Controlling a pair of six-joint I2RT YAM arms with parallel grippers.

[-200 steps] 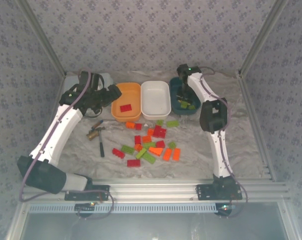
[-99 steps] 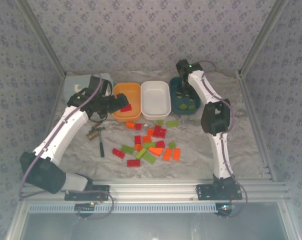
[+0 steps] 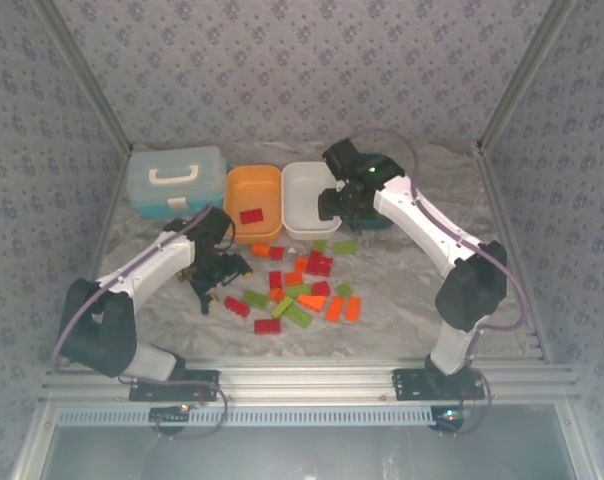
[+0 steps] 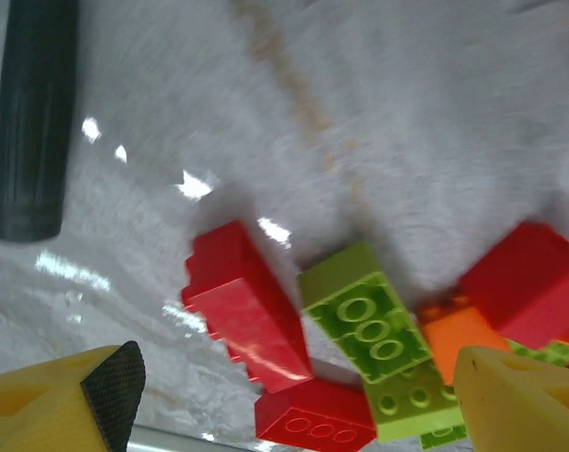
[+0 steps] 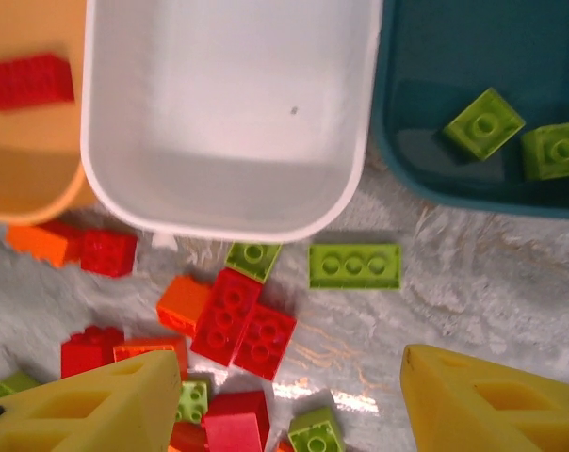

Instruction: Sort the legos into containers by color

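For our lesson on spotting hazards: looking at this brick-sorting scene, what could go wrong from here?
1. The left gripper hangs open over a red brick with a lime green brick right beside it; closing may catch both colours.
2. The orange tray holds a red lego; an orange brick might be dropped in with it, mixing colours.
3. The black tool lies close by; a sweep could knock it into the pile.

On marbled table [image 3: 382, 312]: loose legos [image 3: 317, 263] between left gripper [image 4: 303, 381] and right gripper [image 5: 294, 372], black tool [image 4: 35, 113] beside the left; orange tray [image 3: 247, 190], white tray [image 3: 307, 190], teal tray [image 5: 435, 56], blue case [image 3: 174, 178] beyond.
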